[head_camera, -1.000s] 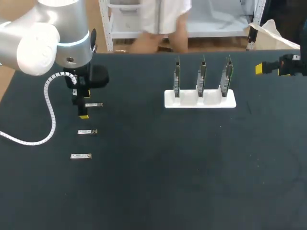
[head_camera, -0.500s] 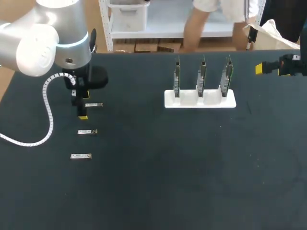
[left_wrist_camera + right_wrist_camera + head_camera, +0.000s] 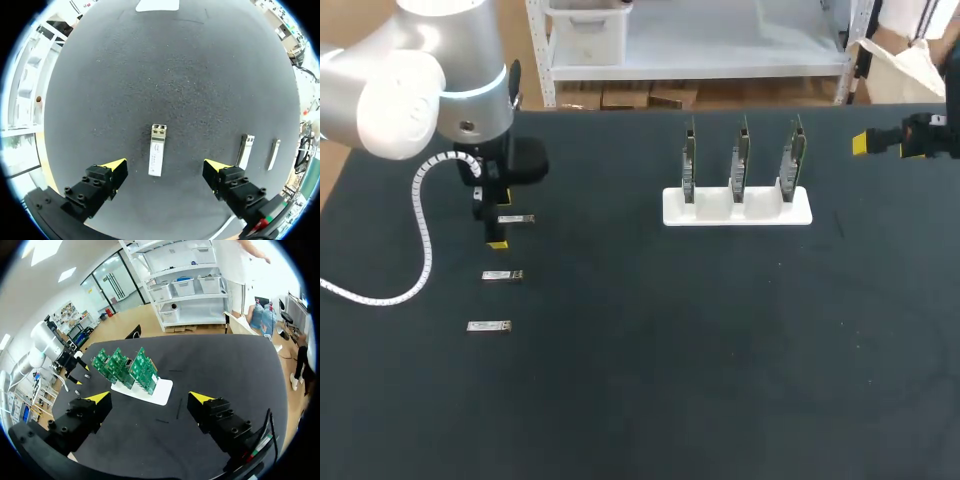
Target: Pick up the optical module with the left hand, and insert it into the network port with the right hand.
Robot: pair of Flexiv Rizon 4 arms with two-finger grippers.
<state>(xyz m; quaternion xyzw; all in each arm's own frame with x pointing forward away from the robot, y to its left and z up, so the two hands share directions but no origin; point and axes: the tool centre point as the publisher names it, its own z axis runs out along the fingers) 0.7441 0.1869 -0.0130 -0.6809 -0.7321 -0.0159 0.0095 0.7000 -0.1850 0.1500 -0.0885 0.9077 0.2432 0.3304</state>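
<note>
Module [image 3: 157,156] lies flat on the table [image 3: 175,75] between your left gripper's [image 3: 165,166] spread fingers, touching neither; two spare modules [image 3: 246,150] rest beyond one finger.

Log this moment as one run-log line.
stage: pre-grasp | left gripper: open, straddling optical module, no contact | right gripper: open, empty, clear of card rack | insertion: not started

1. I've got three slim silver pieces lying flat in a column, each apart: far optical module [image 3: 515,218], middle optical module [image 3: 503,275], near optical module [image 3: 489,326].
2. Three green boards [image 3: 742,158] stand upright, side by side, in a white holder [image 3: 760,213], well right of the modules; their ports are too small to tell.
</note>
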